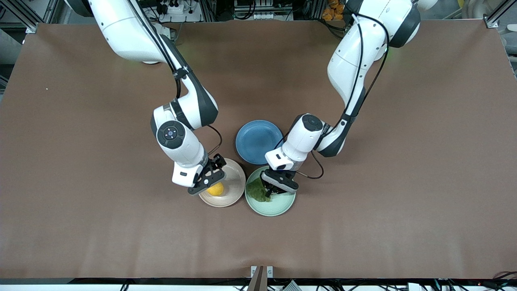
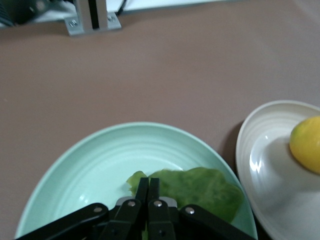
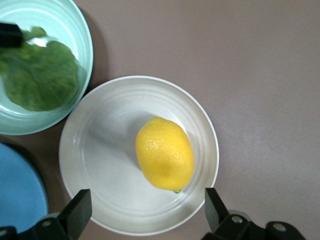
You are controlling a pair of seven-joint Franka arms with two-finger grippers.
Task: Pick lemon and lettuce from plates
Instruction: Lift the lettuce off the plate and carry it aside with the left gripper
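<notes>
The lemon (image 3: pixel 164 154) lies on its side in the beige plate (image 3: pixel 105 150), a little off the plate's middle toward the counter edge nearest the front camera. The right end effector (image 3: pixel 145 212) hangs just above it with its two fingers (image 3: pixel 77 210) spread wide, one over each side of the plate, neither touching the fruit. In the front view the same end effector (image 1: pixel 208 182) covers part of the lemon (image 1: pixel 216 189).

The lettuce (image 2: pixel 200 187) lies flat in the mint green plate (image 2: pixel 100 160), on the half of the plate that faces the beige plate (image 2: pixel 265 165). The left end effector (image 2: pixel 148 187) is down on the leaf with its fingers pressed together, pinching the lettuce at the leaf's edge. In the front view it (image 1: pixel 271 193) sits low over the green plate (image 1: pixel 278 206), its black fingers against the lettuce (image 1: pixel 257 191).

The two plates stand just beside each other, rims nearly touching, in the middle of the counter (image 1: pixel 404 182) and closer to the front camera's edge than to the edge where the arms' bases stand. A blue plate (image 1: pixel 254 139) with nothing visible on it lies just beside both, farther from the front camera, between the two forearms.
</notes>
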